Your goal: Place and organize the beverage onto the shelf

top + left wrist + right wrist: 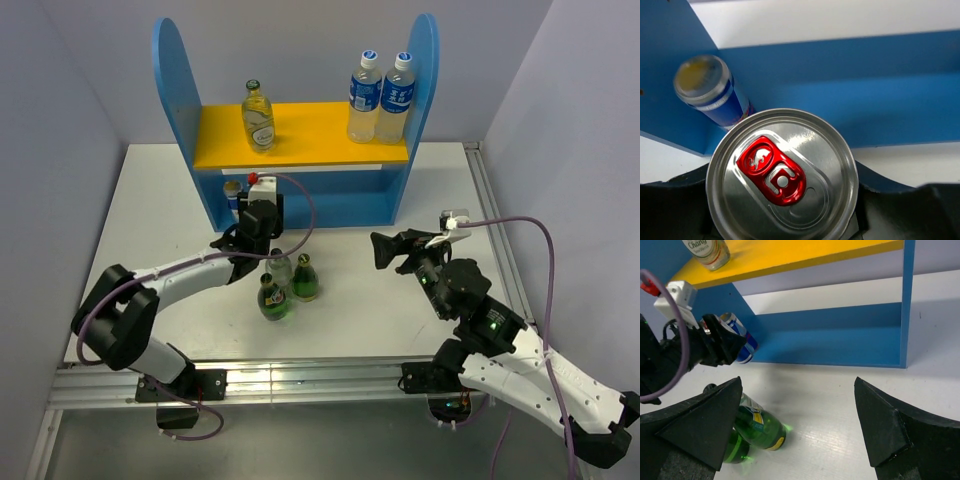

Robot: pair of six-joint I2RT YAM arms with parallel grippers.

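Overhead view wide; wrist views close, facing shelf [310, 140].

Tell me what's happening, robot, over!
Left gripper shut on red-tab can, at shelf lower level; right gripper open, empty. Blue can in its left corner; green bottles, clear bottle on table. Nothing in the way.

Silver-topped can [782, 175] with red tab close up, blue can [710, 90] in corner of shelf [865, 100]

- You'll see a left plastic bottle [365, 98] and a right plastic bottle [398, 98], clear with blue labels and caps, upright, side by side at the far right.
- The white table [400, 300] lies under everything.
- A metal rail [300, 378] runs along its near edge.
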